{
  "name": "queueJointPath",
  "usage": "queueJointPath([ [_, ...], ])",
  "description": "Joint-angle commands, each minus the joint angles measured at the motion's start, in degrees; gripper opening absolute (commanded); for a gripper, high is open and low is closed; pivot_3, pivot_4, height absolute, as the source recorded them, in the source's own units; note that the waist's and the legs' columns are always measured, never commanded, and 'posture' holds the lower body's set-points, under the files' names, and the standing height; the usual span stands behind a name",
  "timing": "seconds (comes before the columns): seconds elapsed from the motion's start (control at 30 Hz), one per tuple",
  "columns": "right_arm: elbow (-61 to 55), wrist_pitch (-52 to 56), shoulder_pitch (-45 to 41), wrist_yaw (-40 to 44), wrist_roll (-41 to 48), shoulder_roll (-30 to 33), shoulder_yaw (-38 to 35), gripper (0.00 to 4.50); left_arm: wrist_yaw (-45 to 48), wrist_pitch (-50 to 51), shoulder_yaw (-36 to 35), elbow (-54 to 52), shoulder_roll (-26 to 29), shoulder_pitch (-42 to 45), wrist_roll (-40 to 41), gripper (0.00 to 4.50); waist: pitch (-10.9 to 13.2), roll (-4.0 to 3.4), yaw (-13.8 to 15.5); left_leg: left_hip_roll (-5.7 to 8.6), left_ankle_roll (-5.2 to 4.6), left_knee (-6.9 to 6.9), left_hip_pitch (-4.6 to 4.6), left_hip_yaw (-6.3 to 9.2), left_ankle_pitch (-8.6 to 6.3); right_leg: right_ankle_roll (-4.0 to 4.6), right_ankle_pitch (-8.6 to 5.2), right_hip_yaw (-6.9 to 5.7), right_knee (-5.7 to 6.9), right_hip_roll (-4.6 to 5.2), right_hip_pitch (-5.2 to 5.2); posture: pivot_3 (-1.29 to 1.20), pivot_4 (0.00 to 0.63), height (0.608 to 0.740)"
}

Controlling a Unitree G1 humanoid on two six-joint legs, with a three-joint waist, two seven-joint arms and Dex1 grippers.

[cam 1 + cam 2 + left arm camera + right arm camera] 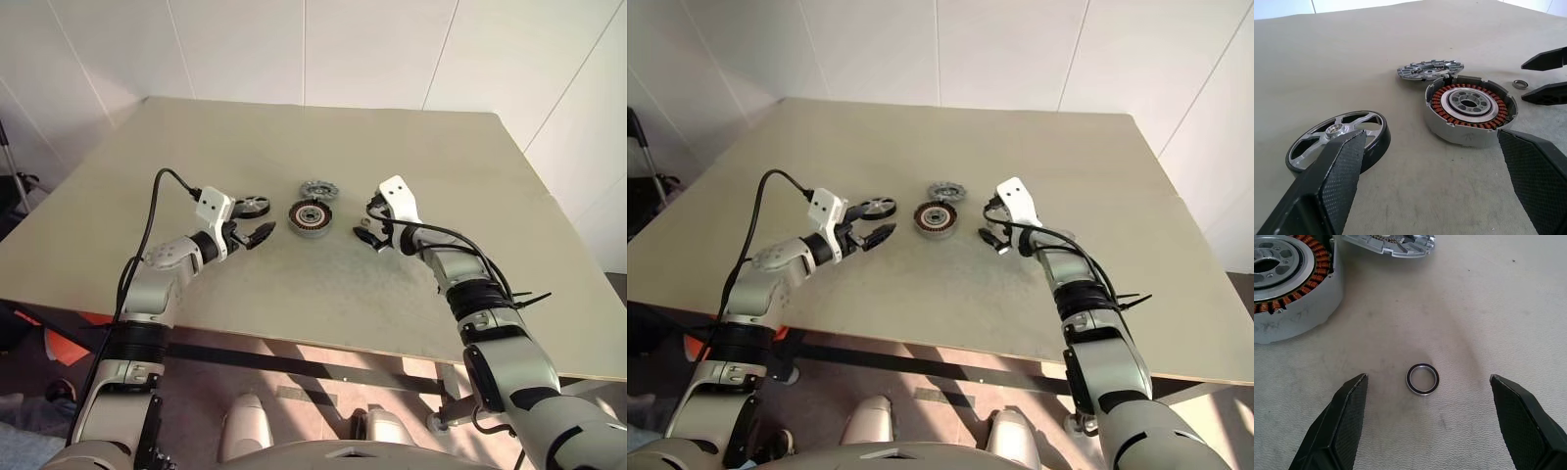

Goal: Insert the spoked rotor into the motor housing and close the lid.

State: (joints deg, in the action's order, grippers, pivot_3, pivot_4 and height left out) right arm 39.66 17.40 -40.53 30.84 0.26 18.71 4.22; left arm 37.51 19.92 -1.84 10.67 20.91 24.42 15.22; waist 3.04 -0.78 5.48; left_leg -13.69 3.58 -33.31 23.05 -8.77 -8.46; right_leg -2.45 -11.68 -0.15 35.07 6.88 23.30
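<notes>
- Left wrist view sets out all three parts apart on the beige table: the small dark spoked rotor with its pale metal hub lies flat, the round motor housing with copper-red windings around a pale centre sits well to one side of it, and the flat silvery-grey ridged lid rests just behind the housing.
- Nothing is assembled: the housing's centre is bare, the lid is off.
- Left gripper hangs beside the rotor with its jaws spread wide and nothing between them.
- Right gripper is likewise wide open and empty, poised over a small dark-rimmed metal ring lying loose on the table beside the housing.
- By my judgement everything is left: grasp the rotor, seat it, then fit the lid.
</notes>
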Motion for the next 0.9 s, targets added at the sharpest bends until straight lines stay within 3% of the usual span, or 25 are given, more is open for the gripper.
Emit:
queueJointPath([
  [0.03, 2.6, 0.6, -1.9, -0.4, 3.1, -0.8, -4.0, 4.49, -0.2, -0.7, 0.0, -2.1, -0.1, 0.6, 0.2, 4.5, 0.0, 0.0, 0.0, 0.0, 0.0, 0.0, 0.0, 0.0, 0.0, 0.0, 0.0, 0.0, 0.01, 0.0, 0.0, 0.0, 0.0, 0.74],
  [0.17, 4.6, 0.7, -2.4, -0.3, 3.5, -1.0, -5.0, 4.49, -0.4, -0.6, 0.0, -2.3, -0.4, 0.4, 0.1, 4.5, 0.0, 0.01, 0.0, 0.0, 0.0, -0.04, -0.02, 0.0, 0.0, 0.0, 0.0, 0.0, 0.09, 0.01, -0.01, 0.0, 0.0, 0.74],
  [0.3, 5.8, 0.2, -3.0, -0.7, 3.1, -1.1, -5.1, 3.59, -0.4, -0.8, -0.1, -2.2, -0.4, 0.5, 0.0, 4.5, 0.0, 0.01, 0.0, 0.0, 0.01, -0.04, -0.05, 0.0, 0.02, 0.01, 0.0, 0.0, 0.16, 0.03, -0.01, 0.0, 0.0, 0.74],
  [0.57, 5.6, -0.7, -3.0, -0.7, 2.1, -1.2, -4.3, 3.59, -0.3, -0.8, -0.1, -2.2, -0.2, 0.5, -0.1, 4.5, 0.0, 0.01, 0.0, 0.0, 0.01, -0.04, -0.06, 0.0, 0.03, 0.02, -0.01, 0.0, 0.16, 0.02, -0.01, 0.0, 0.0, 0.74],
  [0.67, 5.0, -1.1, -2.8, -0.2, 2.2, -1.5, -4.2, 3.01, -0.4, -0.8, -0.1, -2.2, -0.1, 0.5, -0.1, 4.5, 0.0, 0.01, 0.0, 0.0, 0.01, -0.04, -0.06, 0.0, 0.03, 0.02, -0.01, 0.0, 0.16, 0.02, -0.01, 0.0, 0.0, 0.74],
  [0.87, 4.4, -1.9, -2.6, -0.2, 1.7, -1.6, -3.9, 0.94, -0.6, -0.6, -0.3, -2.2, -0.2, 0.3, 0.1, 4.5, 0.0, 0.01, -0.1, -0.01, 0.0, -0.02, -0.05, 0.0, 0.03, 0.04, -0.02, 0.0, 0.14, 0.01, 0.02, 0.0, 0.0, 0.74],
  [0.9, 4.5, -2.0, -2.6, -0.4, 1.4, -1.5, -3.7, 0.94, -0.6, -0.6, -0.3, -2.2, -0.2, 0.2, 0.1, 4.5, 0.0, 0.01, -0.1, -0.01, 0.01, -0.02, -0.06, 0.0, 0.03, 0.04, -0.02, 0.0, 0.14, 0.0, 0.02, 0.0, 0.0, 0.74],
])
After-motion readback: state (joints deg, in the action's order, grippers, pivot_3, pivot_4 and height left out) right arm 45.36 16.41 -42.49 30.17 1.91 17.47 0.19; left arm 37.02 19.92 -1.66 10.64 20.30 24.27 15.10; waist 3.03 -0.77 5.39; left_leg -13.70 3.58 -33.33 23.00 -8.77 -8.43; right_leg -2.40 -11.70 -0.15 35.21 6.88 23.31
